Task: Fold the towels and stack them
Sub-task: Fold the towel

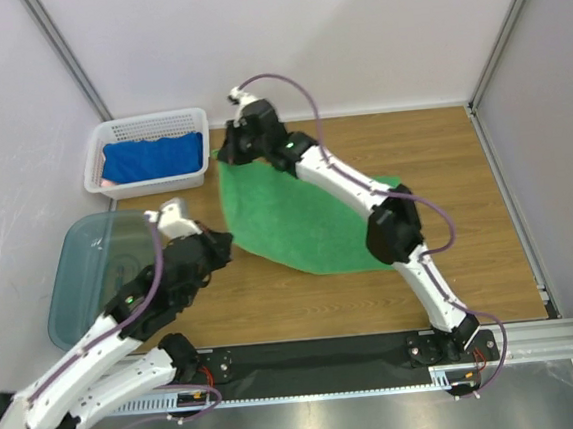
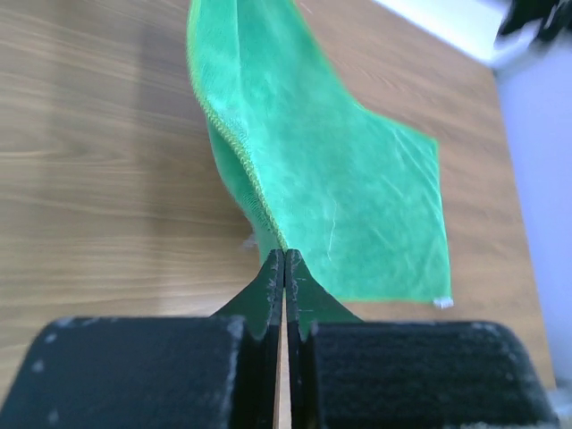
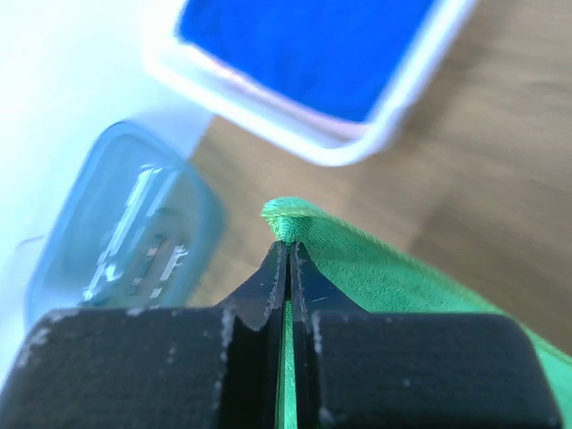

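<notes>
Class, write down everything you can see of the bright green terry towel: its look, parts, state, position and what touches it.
The bright green terry towel is a soft, fuzzy cloth with a stitched hem and a small white tag at one corner. Most of it lies spread on the wooden table, and its left edge is lifted. The left tool is shut on the near-left corner, the right tool on the far-left corner, bunching the cloth there.

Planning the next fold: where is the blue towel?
Top view: the blue towel lies inside the white basket at the table's far left, beyond the teal tub and left of the green towel.
</notes>
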